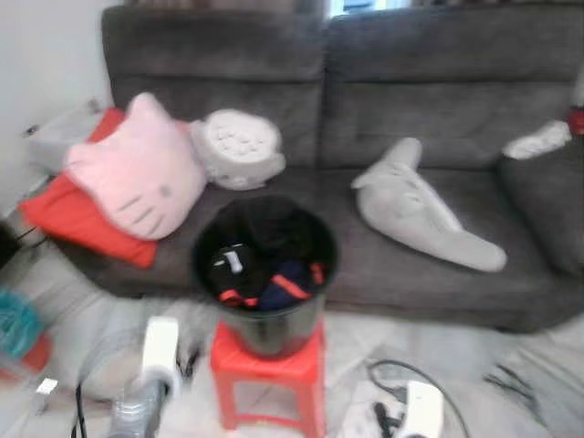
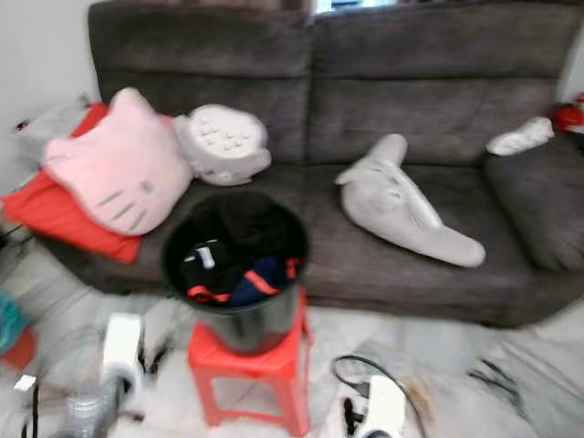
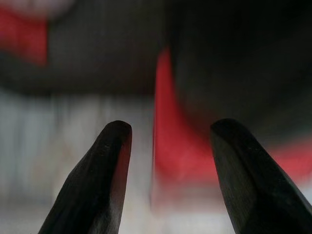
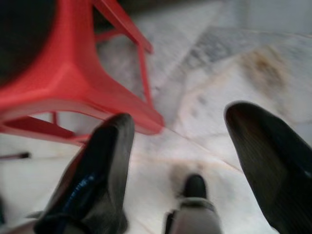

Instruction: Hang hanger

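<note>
Before the sofa [image 1: 438, 274], my left hand [image 3: 168, 161] and right hand [image 4: 187, 146] hang open, empty; hanger unlocated, search the bucket [image 1: 265, 260] next.

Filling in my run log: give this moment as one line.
left claw: open, empty | right claw: open, empty, above floor | black bucket: clothes inside, on red stool before sofa | hanger: unseen

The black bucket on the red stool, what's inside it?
The bucket holds a heap of dark clothes with red-orange trim and a small white tag. Anything beneath the top layer is covered; no hanger can be made out.
</note>
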`<state>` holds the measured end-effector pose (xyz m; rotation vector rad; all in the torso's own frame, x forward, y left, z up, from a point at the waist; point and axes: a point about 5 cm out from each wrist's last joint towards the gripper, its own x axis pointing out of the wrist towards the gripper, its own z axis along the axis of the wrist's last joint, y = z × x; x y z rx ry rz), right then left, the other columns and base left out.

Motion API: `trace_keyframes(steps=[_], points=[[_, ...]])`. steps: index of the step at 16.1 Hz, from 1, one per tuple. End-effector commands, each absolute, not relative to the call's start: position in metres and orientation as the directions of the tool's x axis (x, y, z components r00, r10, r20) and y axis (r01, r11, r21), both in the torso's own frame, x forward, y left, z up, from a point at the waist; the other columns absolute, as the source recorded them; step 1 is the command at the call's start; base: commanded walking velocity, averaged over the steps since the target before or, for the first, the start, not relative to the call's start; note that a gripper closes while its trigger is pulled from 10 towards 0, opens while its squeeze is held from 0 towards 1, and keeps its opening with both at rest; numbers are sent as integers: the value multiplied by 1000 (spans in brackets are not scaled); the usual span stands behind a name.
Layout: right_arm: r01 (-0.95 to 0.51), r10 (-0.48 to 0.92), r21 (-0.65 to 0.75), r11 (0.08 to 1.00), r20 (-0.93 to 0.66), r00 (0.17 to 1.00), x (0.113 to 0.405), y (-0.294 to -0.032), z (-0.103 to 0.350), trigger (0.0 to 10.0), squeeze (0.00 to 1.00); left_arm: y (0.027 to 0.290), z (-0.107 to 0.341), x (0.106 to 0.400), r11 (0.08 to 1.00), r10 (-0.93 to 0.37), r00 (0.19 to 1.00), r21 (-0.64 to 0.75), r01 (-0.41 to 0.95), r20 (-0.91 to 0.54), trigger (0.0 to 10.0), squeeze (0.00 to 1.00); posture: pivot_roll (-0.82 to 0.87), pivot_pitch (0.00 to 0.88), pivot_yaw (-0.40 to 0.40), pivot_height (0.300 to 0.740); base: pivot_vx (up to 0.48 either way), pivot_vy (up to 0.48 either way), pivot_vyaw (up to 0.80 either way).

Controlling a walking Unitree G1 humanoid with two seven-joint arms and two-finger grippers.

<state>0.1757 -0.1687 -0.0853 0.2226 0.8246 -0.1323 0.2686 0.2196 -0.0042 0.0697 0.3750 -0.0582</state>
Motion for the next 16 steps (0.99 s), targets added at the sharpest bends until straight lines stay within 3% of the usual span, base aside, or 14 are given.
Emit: trace_keyframes(steps=[1, 3, 6, 12, 16], points=[[212, -44, 132, 968, -747, 663, 172, -173, -87, 10000, 0, 231, -4, 263, 998, -5, 937, 62, 28, -350, 10000, 0, 5, 0, 35, 740, 0, 0, 0], [204, -36, 134, 970, -748, 662, 172, -171, -87, 10000, 0, 232, 16, 275, 997, -11, 975, 76, 29, -221, 10000, 0, 7, 0, 35, 740, 0, 0, 0], [203, -34, 136, 970, -748, 663, 173, -171, -87, 10000, 0, 235, 21, 275, 995, 17, 982, 100, 2, -189, 10000, 0, 11, 0, 38, 740, 0, 0, 0], [203, -34, 136, 970, -747, 663, 173, -171, -87, 10000, 0, 257, 3, 232, 988, 33, 970, 156, 6, -241, 10000, 0, 18, 0, 37, 740, 0, 0, 0], [192, -28, 132, 972, -752, 658, 172, -172, -87, 10000, 0, 285, 27, 230, 978, 140, 982, 174, -116, -130, 10000, 0, 35, 0, 28, 740, 0, 0, 0]])
